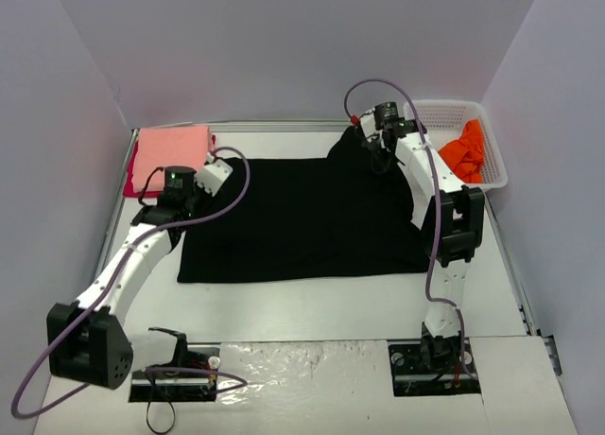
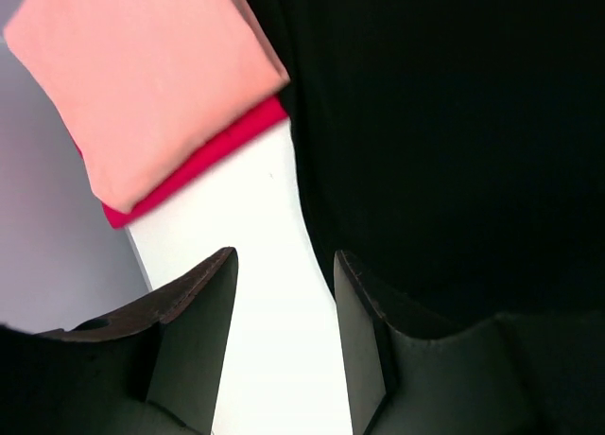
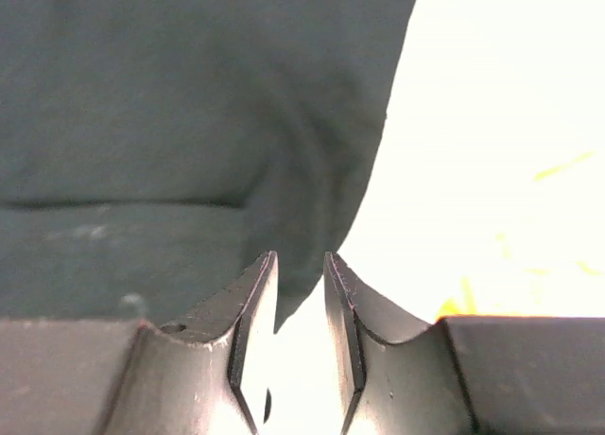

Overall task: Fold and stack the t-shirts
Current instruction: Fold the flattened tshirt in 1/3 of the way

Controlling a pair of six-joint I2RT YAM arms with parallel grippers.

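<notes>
A large black t-shirt point(image 1: 302, 217) lies spread flat mid-table. A folded salmon-pink shirt point(image 1: 172, 153) lies on a folded red shirt point(image 1: 131, 178) at the back left. A bright orange shirt point(image 1: 465, 151) is bunched in the basket. My left gripper point(image 1: 219, 170) is open and empty over bare table beside the black shirt's back left corner; in its wrist view point(image 2: 285, 255) the black shirt point(image 2: 454, 123), the pink shirt point(image 2: 142, 76) and the red shirt point(image 2: 208, 156) show. My right gripper point(image 1: 373, 151) is at the shirt's back right corner, its jaws point(image 3: 300, 257) narrowly apart with the cloth's edge point(image 3: 189, 104) reaching between the tips.
A white mesh basket point(image 1: 444, 104) stands at the back right corner against the wall. Walls close in the table on the left, back and right. Bare table lies in front of the black shirt, down to the arm bases.
</notes>
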